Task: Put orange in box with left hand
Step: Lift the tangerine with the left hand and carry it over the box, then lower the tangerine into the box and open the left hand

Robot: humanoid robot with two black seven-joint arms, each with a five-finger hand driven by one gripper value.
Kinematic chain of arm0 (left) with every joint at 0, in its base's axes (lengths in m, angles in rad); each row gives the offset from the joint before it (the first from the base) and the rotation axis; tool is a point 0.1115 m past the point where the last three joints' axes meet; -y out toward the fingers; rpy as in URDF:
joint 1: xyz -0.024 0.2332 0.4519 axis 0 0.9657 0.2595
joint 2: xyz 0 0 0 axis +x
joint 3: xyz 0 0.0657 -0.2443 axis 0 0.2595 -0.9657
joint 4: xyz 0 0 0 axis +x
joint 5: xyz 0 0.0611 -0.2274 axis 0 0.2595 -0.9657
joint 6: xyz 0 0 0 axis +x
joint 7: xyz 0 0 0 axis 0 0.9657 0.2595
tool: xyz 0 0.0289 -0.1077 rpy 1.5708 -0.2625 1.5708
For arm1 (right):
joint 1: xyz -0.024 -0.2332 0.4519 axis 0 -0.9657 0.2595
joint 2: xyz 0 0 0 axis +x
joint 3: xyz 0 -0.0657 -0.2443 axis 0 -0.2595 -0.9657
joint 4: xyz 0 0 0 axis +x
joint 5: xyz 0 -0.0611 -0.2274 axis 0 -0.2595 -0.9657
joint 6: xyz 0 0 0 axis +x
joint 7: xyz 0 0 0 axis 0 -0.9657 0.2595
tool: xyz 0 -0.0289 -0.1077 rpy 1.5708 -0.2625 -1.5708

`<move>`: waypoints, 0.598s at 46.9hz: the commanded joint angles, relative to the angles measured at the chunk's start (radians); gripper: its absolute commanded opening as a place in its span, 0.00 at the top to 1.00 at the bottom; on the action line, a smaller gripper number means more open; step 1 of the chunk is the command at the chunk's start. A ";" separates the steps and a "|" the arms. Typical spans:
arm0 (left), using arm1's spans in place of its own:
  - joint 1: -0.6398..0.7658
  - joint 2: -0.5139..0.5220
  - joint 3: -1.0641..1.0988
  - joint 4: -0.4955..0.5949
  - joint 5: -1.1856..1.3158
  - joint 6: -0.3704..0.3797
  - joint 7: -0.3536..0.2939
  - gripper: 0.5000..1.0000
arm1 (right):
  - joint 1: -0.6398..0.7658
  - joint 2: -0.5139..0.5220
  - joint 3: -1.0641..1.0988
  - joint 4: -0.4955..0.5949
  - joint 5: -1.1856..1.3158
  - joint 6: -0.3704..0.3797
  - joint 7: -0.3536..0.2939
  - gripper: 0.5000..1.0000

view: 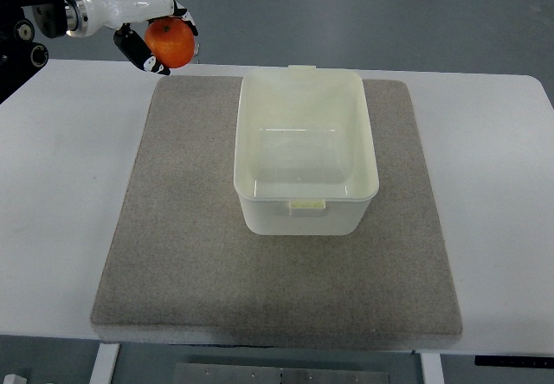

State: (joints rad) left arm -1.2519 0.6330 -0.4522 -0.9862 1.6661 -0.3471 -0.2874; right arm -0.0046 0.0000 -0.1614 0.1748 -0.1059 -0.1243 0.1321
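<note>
Left hand (156, 42) seen at the upper left corner, at the end of a white arm coming in from the left edge. Fingers (134, 49) curled and closed around the orange (170, 42), black fingertips visible below and beside the fruit. Orange held up in the hand, over the far left corner of the grey mat (173, 228), near the back edge of the bench (52, 194). Whether raised above the surface or touching it, hard to tell from this steep view, but no contact visible.

Box (264, 215) standing upright on the mat, a little behind the middle, pale yellowish and half transparent, open on top, nothing inside. Small tab on the near rim and another one on the far rim. Box well apart from the orange, to the right and nearer to the camera side. Between hand and box only bare mat; nothing standing in the way.

Mat lying flat on the white bench, covering most of the middle part, with white surface free at left, right and behind. Grey floor beyond the far edge of the bench. Dark part of the robot body at the left edge, behind the arm. Part of the bench frame visible below the near edge.
</note>
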 commanded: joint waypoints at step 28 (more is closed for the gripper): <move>-0.026 -0.159 0.101 -0.244 -0.013 -0.058 0.016 1.00 | 0.000 0.000 -0.001 0.002 0.000 0.000 0.000 0.14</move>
State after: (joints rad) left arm -1.2784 0.4983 -0.3768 -1.2380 1.6377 -0.4100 -0.2741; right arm -0.0047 0.0000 -0.1616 0.1753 -0.1058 -0.1243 0.1320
